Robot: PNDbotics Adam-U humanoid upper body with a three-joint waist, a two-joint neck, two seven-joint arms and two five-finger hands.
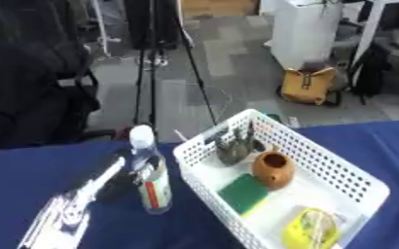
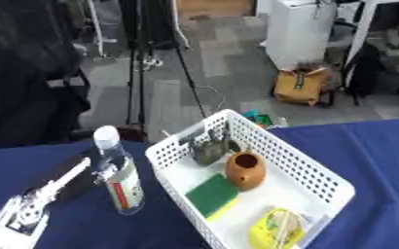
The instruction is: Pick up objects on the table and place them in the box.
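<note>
1 clear bottle, white cap, red-green label, upright on blue table; left hand curled round it

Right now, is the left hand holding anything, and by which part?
The left hand is wrapped round the clear water bottle at mid-body, around its label; the bottle stands upright on the blue table beside the white basket.
</note>
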